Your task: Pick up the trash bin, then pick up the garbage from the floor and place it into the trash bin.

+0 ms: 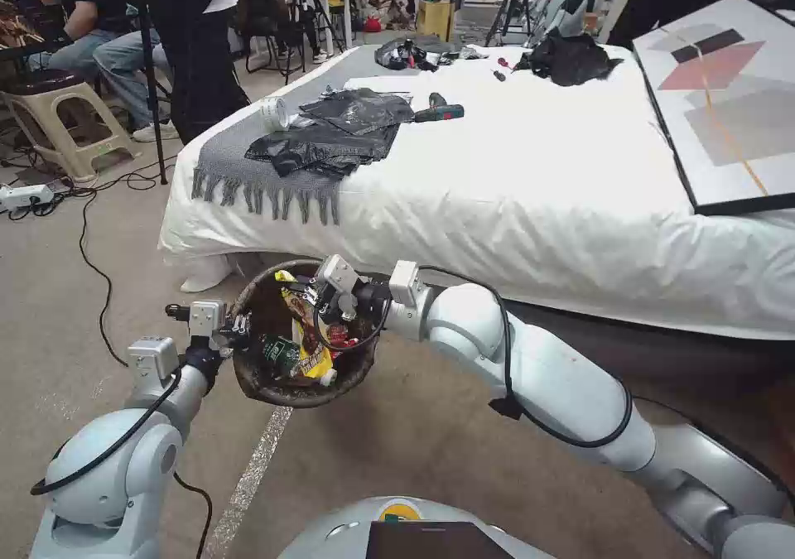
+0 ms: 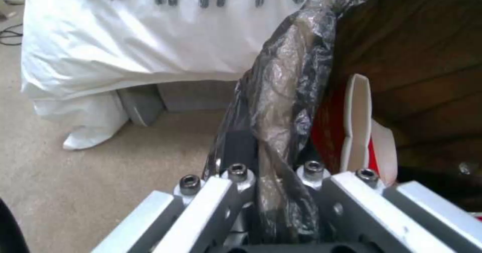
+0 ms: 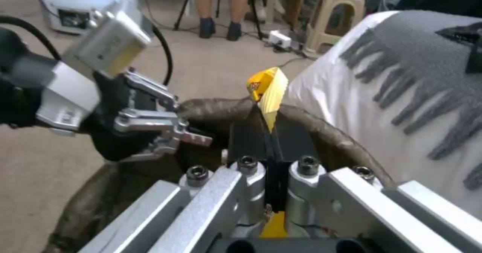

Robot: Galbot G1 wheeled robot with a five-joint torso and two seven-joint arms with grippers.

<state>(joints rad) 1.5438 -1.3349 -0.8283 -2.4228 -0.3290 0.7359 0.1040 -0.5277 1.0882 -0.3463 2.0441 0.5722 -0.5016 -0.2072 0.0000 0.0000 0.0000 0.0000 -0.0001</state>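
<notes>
The bin [image 1: 300, 339] hangs off the floor in front of me, just before the bed [image 1: 530, 178], its dark bag folded over the rim. My left claw [image 1: 240, 327] is pinched on that rim at the bin's left side, one finger outside and one inside, the bag [image 2: 286, 95] squeezed between them. Inside lie a green bottle [image 1: 280, 352], red packets [image 1: 338, 333] and a red-and-white packet [image 2: 359, 132] close to my left claw. My right claw [image 1: 319, 298] reaches over the bin's mouth from the right, pressed together on a yellow wrapper [image 3: 266, 89] whose end pokes out past the fingertips above the rim. On the bed lie a grey fringed runner [image 1: 240, 161], black plastic sheets [image 1: 339, 128] and a drill [image 1: 437, 110].
</notes>
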